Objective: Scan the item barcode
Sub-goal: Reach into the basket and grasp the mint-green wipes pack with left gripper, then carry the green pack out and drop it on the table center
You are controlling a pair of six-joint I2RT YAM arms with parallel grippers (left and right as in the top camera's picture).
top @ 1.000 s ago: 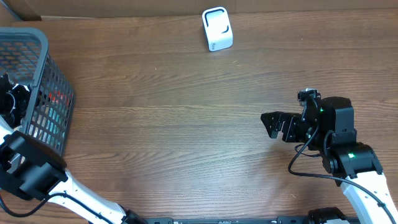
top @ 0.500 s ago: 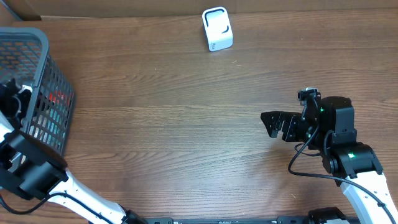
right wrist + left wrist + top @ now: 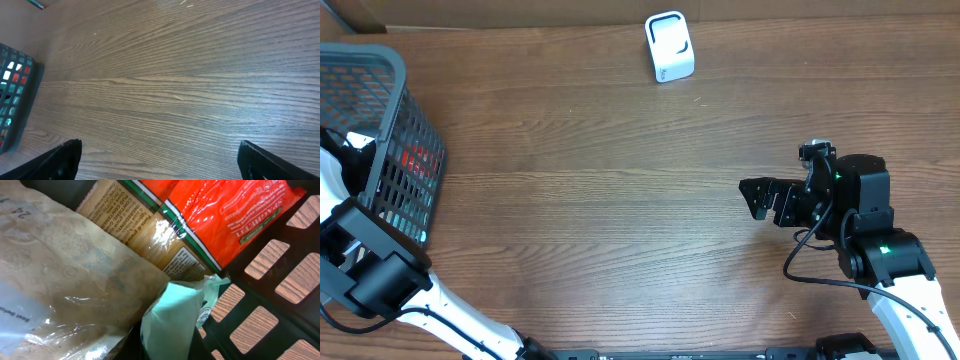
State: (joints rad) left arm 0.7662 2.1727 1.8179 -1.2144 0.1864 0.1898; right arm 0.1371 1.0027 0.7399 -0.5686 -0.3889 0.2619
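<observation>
Item: mint-green packet (image 3: 172, 320), inside the basket (image 3: 415, 150), beside a brown paper bag (image 3: 65, 265) and below a red packet (image 3: 225, 215).
Change: left tool (image 3: 355, 150) has gone from wide to pressed together; it appears to pinch the packet's near end, though its fingertips are partly hidden behind it.
Meaning: pick made; lift-out and carry to the white scanner (image 3: 669, 46) remain.
Heading: long axis runs up-right in the wrist view, far end towards the mesh wall; no barcode showing.
Right tool (image 3: 760, 197): spread, empty, over the bench (image 3: 620, 200).
</observation>
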